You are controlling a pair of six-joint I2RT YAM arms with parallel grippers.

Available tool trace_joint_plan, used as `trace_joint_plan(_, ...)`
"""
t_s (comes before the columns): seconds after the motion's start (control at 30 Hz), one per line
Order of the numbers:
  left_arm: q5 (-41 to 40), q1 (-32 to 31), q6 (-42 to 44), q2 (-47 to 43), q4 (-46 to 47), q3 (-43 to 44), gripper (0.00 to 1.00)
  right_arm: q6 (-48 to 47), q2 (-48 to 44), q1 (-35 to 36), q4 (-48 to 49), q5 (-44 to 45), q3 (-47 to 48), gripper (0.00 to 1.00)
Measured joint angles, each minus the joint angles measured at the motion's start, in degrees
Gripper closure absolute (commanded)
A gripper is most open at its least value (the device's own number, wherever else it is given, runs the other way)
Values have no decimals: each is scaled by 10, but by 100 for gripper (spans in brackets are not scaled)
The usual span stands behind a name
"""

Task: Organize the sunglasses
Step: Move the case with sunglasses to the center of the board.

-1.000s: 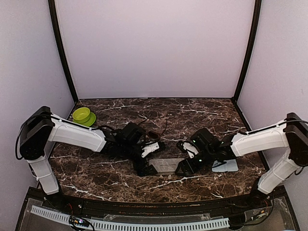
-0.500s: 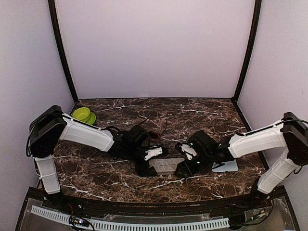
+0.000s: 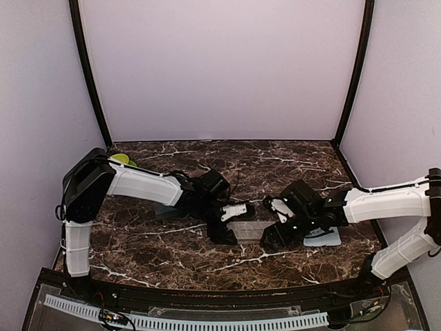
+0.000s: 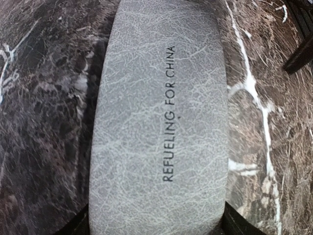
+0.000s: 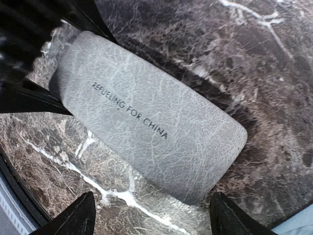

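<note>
You'll find the sunglasses mostly hidden by your left gripper, behind the closed grey textured oblong case lying flat on the dark marble table between the arms. Your left gripper straddles one end, fingers right against its long edges, pinching or not unclear; your right gripper stands spread just short of the other end. Expect a light, stiff, grippy shell, best taken across its narrow width; thin frames are fragile, so hold the bridge, never the lenses.
</note>
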Motion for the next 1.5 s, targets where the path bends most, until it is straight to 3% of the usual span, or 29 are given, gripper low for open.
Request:
trace_joint_plan(0.27, 15, 21, 44, 113, -56, 178, 48, 5, -92, -59, -27, 18, -3, 17)
trace_joint_plan(0.47, 31, 25, 58, 188, -88, 303, 46, 12, -103, -89, -31, 18, -12, 17)
trace_joint_plan(0.63, 43, 29, 68, 234, -115, 381, 42, 13, -97, -90, -33, 16, -13, 17)
trace_joint_plan(0.73, 49, 30, 73, 248, -128, 407, 31, 14, -96, -90, -32, 16, -15, 17)
trace_joint_plan(1.03, 50, 36, 84, 250, -134, 411, 4, 30, -118, -90, -34, 16, -34, 18)
trace_joint_plan(1.3, 54, 40, 68, 218, -105, 362, 1, 42, -136, -90, -34, 16, -35, 19)
trace_joint_plan(1.5, 28, 49, 2, 57, -20, 173, 2, 43, -135, -90, -34, 21, -34, 19)
